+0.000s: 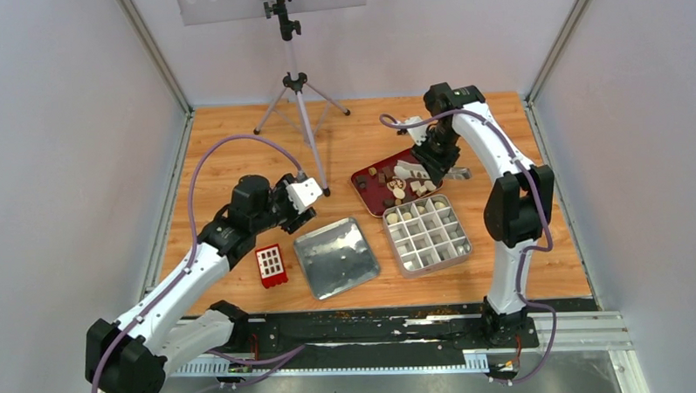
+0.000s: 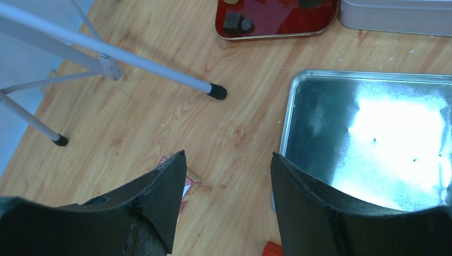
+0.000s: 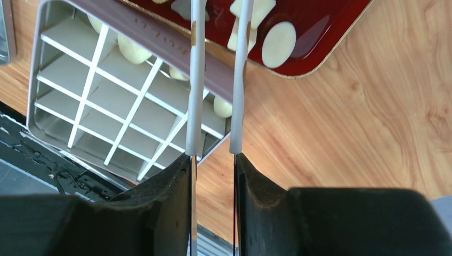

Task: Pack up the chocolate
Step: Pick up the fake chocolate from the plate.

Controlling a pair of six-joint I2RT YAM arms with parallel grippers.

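Note:
Cream-white and dark brown chocolate pieces (image 1: pixel 397 188) lie on a red tray (image 1: pixel 367 194); a round white piece (image 3: pixel 278 37) shows in the right wrist view. A few white pieces (image 3: pixel 133 49) sit in cells along the tray side of the divided box (image 1: pixel 427 234). My right gripper (image 1: pixel 432 159) (image 3: pixel 213 156) is shut on white tongs (image 3: pixel 195 80), whose arms reach over the box rim to the tray. Their tips are over the tray. My left gripper (image 1: pixel 298 219) (image 2: pixel 229 160) is open and empty above bare wood, left of the silver lid (image 2: pixel 373 138).
A small red block with white squares (image 1: pixel 271 265) lies left of the lid (image 1: pixel 336 256). A tripod (image 1: pixel 297 93) stands at the back, with one leg (image 2: pixel 160 66) ahead of my left gripper. Two dark pieces (image 2: pixel 237 22) sit at the tray's near corner.

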